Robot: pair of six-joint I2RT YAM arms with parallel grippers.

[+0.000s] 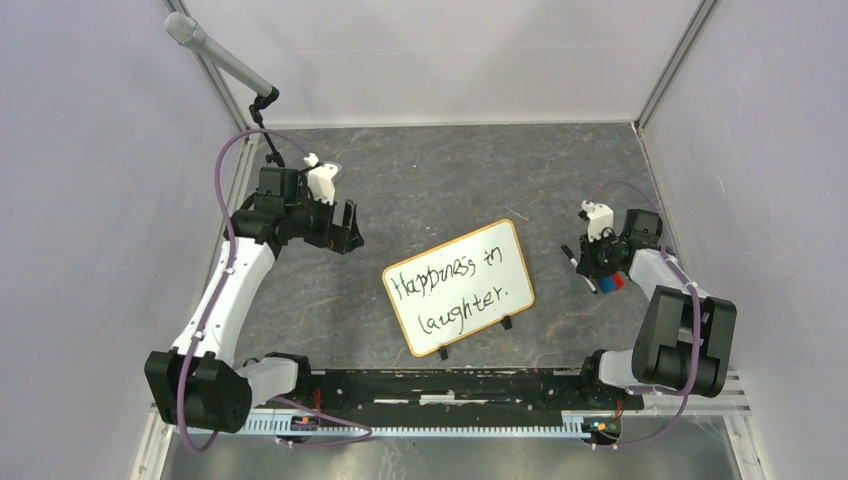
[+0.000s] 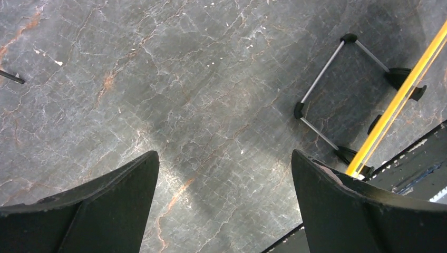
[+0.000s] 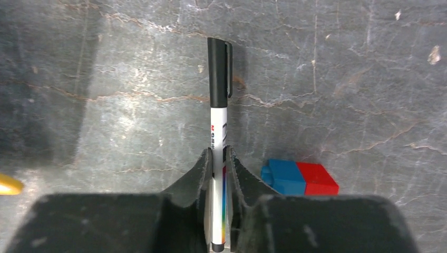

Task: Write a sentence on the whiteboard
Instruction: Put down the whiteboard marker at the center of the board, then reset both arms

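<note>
Whiteboard (image 1: 508,268) bearing the sentence (image 1: 432,280) "Happiness in laughter." Right gripper (image 3: 219,158): jaws clamped on a capped marker (image 3: 218,79). Left gripper (image 2: 224,163): jaws spread apart.

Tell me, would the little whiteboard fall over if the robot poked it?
Probably, if pushed high up: the whiteboard is propped on two small clip feet. It looks thin and light, so it may slide on the smooth table too. Its frame suggests it stays stiff.
</note>
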